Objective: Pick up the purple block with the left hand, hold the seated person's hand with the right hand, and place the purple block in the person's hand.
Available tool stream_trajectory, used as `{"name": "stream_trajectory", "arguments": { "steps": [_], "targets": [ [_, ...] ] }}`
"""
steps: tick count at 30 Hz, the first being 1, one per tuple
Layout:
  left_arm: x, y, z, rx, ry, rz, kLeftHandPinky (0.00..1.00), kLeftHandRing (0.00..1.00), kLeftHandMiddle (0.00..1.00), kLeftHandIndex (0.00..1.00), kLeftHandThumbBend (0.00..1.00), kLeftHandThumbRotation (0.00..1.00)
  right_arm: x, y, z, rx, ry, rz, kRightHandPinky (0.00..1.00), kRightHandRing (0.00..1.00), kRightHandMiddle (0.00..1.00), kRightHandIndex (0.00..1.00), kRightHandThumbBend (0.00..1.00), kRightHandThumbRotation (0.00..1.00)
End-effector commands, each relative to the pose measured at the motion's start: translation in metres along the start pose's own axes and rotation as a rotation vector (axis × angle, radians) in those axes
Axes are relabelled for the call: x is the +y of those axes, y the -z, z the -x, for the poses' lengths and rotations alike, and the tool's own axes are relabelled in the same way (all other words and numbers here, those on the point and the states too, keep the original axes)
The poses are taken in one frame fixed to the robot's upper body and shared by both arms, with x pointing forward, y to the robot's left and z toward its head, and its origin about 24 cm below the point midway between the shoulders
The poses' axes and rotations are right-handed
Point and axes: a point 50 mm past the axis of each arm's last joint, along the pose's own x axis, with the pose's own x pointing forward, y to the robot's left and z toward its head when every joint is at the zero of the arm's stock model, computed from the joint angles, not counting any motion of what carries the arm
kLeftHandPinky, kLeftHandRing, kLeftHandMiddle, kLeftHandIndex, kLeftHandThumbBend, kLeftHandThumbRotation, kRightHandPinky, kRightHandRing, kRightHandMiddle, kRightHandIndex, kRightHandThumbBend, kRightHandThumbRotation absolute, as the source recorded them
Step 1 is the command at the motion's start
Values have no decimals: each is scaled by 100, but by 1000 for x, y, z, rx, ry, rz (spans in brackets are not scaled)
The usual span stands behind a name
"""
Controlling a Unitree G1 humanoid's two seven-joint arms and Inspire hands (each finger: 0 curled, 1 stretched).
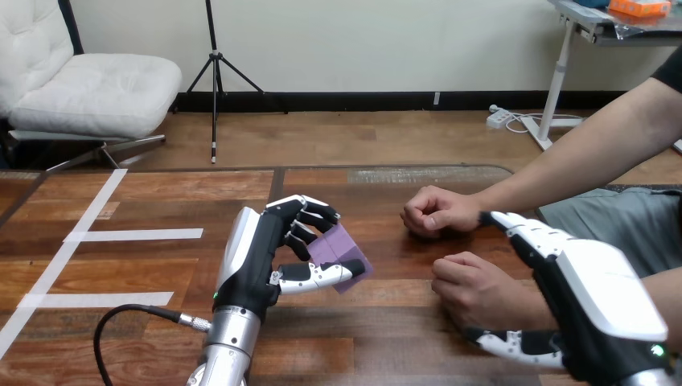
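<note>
The purple block (338,249) is lifted a little above the wooden table (161,201) at the middle, with my left hand (269,257) shut on it, fingers over its top and thumb across its near face. Two person's hands rest as loose fists on the table right of the block: the far one (438,211) and the near one (470,285). My right hand (595,305) sits at the lower right over the near hand's wrist. Its fingers (515,229) reach straight past the far side of the wrist and its thumb (507,342) lies along the near side, not curled round it.
White tape strips (133,235) mark the left part of the table. A black cable (129,318) loops beside my left forearm. The person's forearms come in from the right edge.
</note>
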Motion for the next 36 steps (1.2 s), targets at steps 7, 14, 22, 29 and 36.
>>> {"name": "stream_trajectory", "arguments": {
  "steps": [7, 14, 22, 29, 36],
  "targets": [
    [6, -18, -11, -107, -47, 44, 38, 44, 51, 54, 71, 0, -29, -1, -19, -14, 20, 175, 91, 90, 89, 87, 82, 16],
    [6, -18, -10, -109, -48, 48, 38, 44, 51, 54, 71, 0, -33, 6, -23, 33, -29, 248, 93, 90, 89, 87, 83, 18],
    [6, -18, -8, -115, -45, 53, 38, 44, 51, 54, 71, 0, -35, 11, -28, 79, -102, 299, 96, 90, 89, 88, 83, 19],
    [7, -17, -6, -115, -41, 47, 38, 44, 51, 54, 71, 0, -35, 14, -32, 103, -152, 330, 92, 88, 87, 86, 85, 18],
    [8, -16, -5, -118, -40, 44, 38, 44, 51, 54, 71, 0, -35, 16, -36, 129, -201, 368, 87, 85, 85, 83, 87, 18]
  ]
}}
